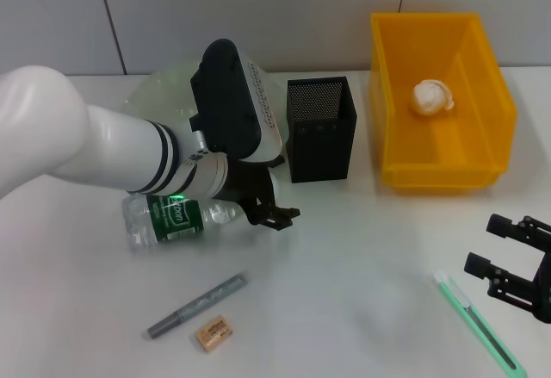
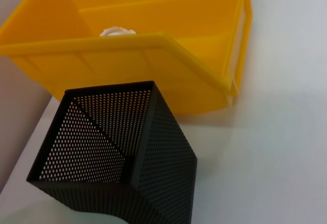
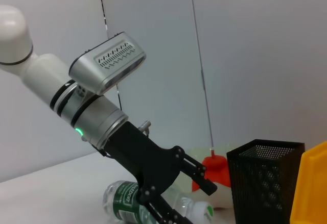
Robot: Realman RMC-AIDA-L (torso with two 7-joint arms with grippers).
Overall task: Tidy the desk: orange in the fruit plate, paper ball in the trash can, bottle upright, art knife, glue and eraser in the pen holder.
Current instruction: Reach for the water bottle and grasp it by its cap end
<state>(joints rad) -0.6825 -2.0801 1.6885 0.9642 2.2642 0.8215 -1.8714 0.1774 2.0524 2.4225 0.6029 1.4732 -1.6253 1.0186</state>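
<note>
Head view: bottle (image 1: 176, 216) beneath left end effector (image 1: 274, 212)

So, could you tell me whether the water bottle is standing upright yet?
No, the water bottle lies on its side beneath the left gripper.

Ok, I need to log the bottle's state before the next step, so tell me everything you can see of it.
The bottle is clear plastic with a green label printed in white. It lies on its side on the white table, in front of the fruit plate and to the robot's left of the black mesh pen holder. The left arm covers its top in the head view. The left pincer hangs open around its neck end; whether the fingers touch it cannot be told.
</note>
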